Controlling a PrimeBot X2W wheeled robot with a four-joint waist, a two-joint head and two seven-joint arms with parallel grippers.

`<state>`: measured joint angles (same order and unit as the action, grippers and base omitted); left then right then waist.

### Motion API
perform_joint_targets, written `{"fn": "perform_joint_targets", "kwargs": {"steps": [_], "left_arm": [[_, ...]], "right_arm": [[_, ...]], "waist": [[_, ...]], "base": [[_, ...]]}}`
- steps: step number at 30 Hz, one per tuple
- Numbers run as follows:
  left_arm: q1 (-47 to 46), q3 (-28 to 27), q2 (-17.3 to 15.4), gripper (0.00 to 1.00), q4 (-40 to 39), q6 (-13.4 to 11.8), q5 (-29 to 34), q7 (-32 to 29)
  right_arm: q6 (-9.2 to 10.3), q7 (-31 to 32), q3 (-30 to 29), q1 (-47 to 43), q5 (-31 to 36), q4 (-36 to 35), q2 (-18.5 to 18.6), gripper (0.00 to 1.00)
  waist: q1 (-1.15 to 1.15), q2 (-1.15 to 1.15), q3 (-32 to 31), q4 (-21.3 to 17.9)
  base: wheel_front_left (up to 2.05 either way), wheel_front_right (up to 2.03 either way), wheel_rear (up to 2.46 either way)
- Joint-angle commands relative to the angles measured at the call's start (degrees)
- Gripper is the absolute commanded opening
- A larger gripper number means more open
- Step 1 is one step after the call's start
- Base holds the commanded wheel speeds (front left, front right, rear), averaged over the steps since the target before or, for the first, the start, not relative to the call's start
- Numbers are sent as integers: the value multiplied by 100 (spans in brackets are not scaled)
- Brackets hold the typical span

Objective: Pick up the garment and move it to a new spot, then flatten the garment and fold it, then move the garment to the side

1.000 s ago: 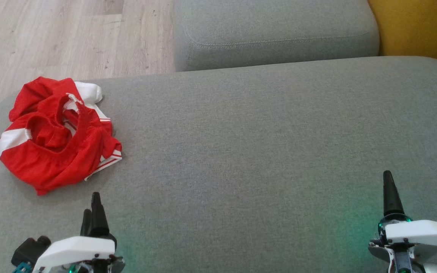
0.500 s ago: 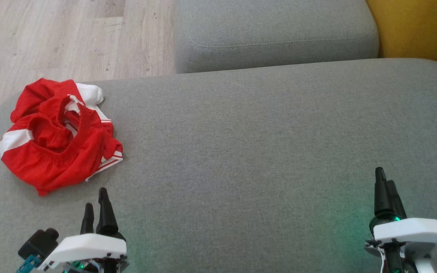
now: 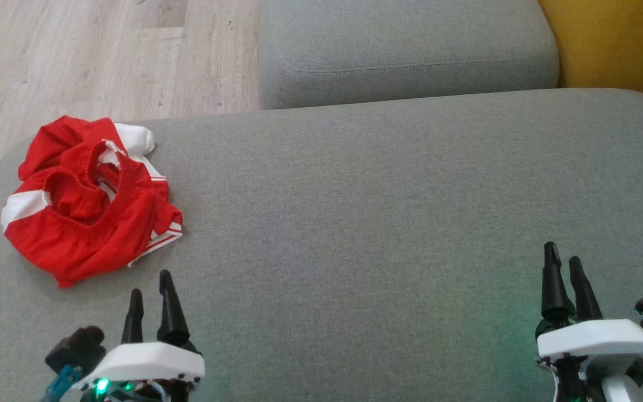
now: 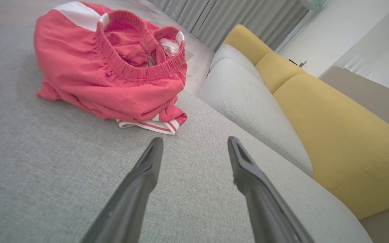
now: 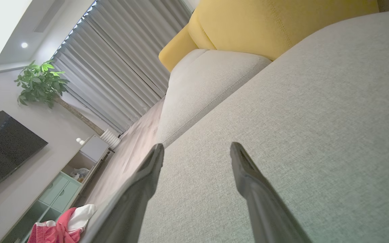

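- A crumpled red garment (image 3: pixel 90 195) with white panels lies in a heap at the far left end of a grey sofa seat (image 3: pixel 355 223). It is close to the seat's edge, with wooden floor (image 3: pixel 76 56) beyond.
- The left gripper (image 3: pixel 149 282) sits near the heap on its near side, not touching it. Its two dark fingers are spread apart with nothing between them.
- The right gripper (image 3: pixel 561 251) is well apart from the garment, over the right end of the seat. Its fingers are also parted and empty.
- The cloth looks thin and light, like sports mesh. It is probably soft and limp, sagging when lifted, perhaps slightly slippery, and not fragile.
- The thick gathered waistband (image 4: pixel 137 69) on top of the heap seems the firmest place to pinch.
- The striped hem (image 4: pixel 147 125) lies nearest the left gripper, but may slip from a pinch more easily.
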<state>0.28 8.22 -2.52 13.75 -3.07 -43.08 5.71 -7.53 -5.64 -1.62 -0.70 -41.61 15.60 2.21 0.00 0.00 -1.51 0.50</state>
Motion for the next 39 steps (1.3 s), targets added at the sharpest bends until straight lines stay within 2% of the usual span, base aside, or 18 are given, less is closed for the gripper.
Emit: {"fn": "perform_joint_targets", "kwargs": {"steps": [1, 25, 39], "left_arm": [[-324, -30, -29, 100, -229, -39, 198, 90], [-370, 298, -32, 100, -129, -112, 1574, 482], [-407, 494, -34, 100, -138, -261, 2741, 711]], "right_arm": [[3, -92, 115, 157, 202, -227, 50, 100], [3, -486, 230, 139, 1838, -364, 58, 100], [4, -717, 319, 153, 2797, -290, 62, 100]], "waist": [[0, 0, 0, 0], [0, 0, -53, 3], [0, 0, -88, -10]], "base": [[0, 0, 0], [0, 0, 0], [0, 0, 0]]}}
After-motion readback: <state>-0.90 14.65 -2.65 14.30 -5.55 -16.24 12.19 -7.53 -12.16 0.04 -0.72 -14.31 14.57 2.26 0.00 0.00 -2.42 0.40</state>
